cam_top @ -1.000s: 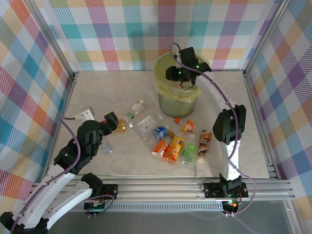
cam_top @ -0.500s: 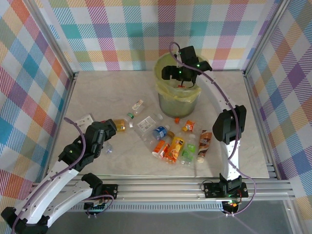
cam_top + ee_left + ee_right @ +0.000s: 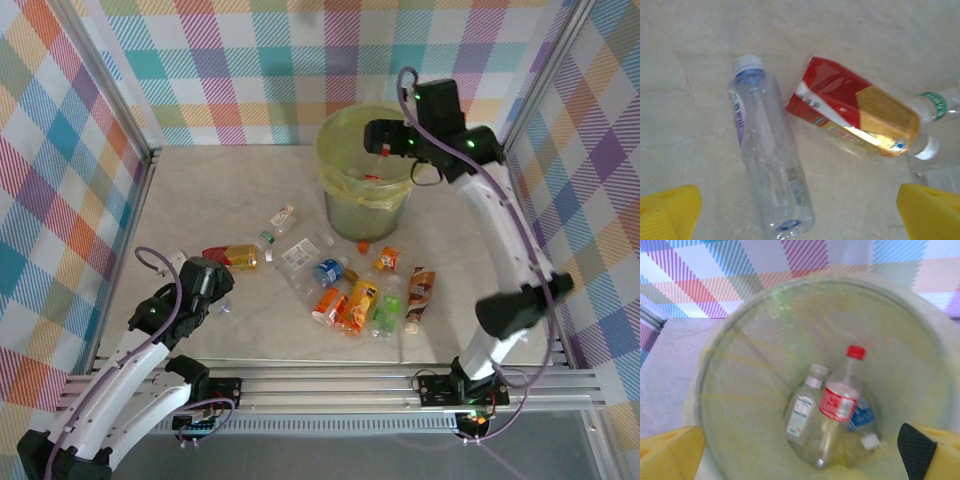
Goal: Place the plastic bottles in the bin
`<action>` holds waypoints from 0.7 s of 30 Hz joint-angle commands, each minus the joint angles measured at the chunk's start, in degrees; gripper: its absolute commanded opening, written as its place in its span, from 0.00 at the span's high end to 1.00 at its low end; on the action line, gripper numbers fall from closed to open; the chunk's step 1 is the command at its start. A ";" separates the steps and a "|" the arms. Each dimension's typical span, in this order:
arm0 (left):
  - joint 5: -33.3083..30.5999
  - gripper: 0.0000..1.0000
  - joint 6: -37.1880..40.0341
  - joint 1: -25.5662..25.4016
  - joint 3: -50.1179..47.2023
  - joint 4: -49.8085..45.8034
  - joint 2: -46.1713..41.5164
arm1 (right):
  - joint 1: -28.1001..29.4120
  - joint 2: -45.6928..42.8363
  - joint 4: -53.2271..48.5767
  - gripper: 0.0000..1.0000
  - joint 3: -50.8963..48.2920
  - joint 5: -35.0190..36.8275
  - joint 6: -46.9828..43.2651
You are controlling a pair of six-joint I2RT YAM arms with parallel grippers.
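Lying in the bin [image 3: 740, 370], red-capped bottle [image 3: 840, 400], right wrist view

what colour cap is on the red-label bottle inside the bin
Red cap on that bottle, best seen in the right wrist view.

Overhead view: bright, even, diffuse light. The surface [image 3: 230, 190] reads pale, and shadows on it are faint and soft.

Left wrist view: sharp ahead of the left gripper [image 3: 800, 220]. There is a white glare streak on the red-label bottle [image 3: 855, 117], and the yellow fingertips [image 3: 665, 212] are blurred.

Right wrist view: whole frame soft and smeared. The bin [image 3: 715, 370] beneath the right gripper [image 3: 800, 455] looks hazy.
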 commanded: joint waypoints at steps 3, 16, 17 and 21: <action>12.59 0.00 1.31 9.47 -4.51 5.38 2.14 | 0.24 -13.91 2.93 0.00 -17.45 7.63 1.25; 21.75 0.00 2.86 17.13 -9.44 15.27 10.11 | 0.29 -30.23 6.00 0.00 -40.89 6.42 9.73; 22.13 0.00 2.68 17.27 -9.78 15.83 10.69 | 0.29 -30.42 6.33 0.00 -41.60 5.88 10.14; 22.74 0.00 1.95 17.71 -11.30 18.12 12.49 | 0.28 -30.66 6.98 0.00 -44.01 5.77 11.89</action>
